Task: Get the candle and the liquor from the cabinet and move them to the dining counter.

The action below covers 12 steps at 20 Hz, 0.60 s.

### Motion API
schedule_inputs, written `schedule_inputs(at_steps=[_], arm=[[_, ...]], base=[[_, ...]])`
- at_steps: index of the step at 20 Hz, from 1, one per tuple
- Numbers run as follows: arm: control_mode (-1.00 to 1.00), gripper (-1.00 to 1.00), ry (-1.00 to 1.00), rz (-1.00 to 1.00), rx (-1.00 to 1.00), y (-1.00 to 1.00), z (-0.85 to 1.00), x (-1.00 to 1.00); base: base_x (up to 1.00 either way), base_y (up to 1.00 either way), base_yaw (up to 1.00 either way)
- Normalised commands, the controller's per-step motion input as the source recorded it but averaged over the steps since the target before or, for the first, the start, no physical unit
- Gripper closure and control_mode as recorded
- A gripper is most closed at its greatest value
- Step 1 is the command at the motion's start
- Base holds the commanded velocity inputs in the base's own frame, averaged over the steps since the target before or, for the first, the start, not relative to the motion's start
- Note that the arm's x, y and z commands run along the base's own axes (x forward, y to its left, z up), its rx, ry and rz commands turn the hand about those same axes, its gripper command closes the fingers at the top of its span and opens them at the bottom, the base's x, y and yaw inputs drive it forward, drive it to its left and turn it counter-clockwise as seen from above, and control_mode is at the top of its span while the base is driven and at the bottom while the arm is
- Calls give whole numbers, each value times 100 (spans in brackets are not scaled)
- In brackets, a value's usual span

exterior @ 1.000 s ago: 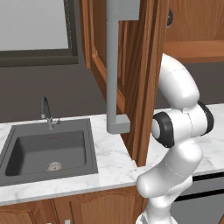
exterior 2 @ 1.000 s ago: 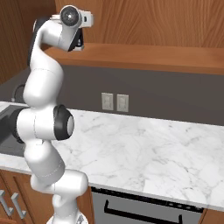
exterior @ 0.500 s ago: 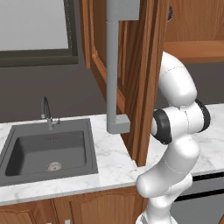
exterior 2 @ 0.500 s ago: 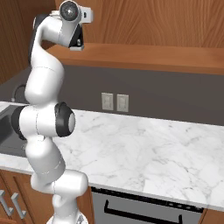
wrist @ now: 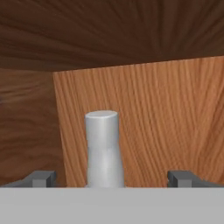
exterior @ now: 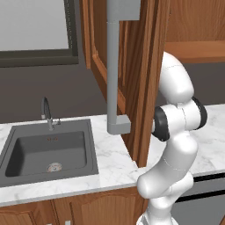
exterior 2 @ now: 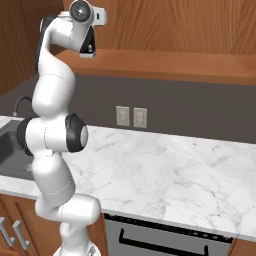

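Observation:
Inside the cabinet, the liquor (wrist: 103, 148) shows as a pale slim neck with a flat top, standing upright against the wooden back wall (wrist: 166, 118). My gripper (wrist: 111, 179) is open, with the neck between its two dark fingertips (wrist: 41, 178) and a gap on either side. The bottle's body is hidden below the frame. The cabinet door (exterior: 147, 66) hangs open over the worktop, its long grey bar handle (exterior: 113, 66) facing the sink. My arm reaches up behind that door. The candle is out of view, and so is the dining counter.
A grey sink (exterior: 48, 149) with a dark faucet (exterior: 46, 112) lies left of the arm. The marble worktop (exterior 2: 165, 170) stretches to the right below two wall outlets (exterior 2: 131, 116). An appliance front (exterior 2: 165, 240) sits under the worktop edge.
The arm has shifted slightly up and forward toward the cabinet. The gripper has stayed open.

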Motion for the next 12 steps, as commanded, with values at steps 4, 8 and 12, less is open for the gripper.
schedule_inputs(at_steps=[4,8,12], arm=[[-100,-100,2,0,0,10,0,21],[-100,-100,4,0,0,10,0,11],[-100,-100,4,0,0,8,0,4]], base=[[0,0,0],[0,0,0],[0,0,0]])
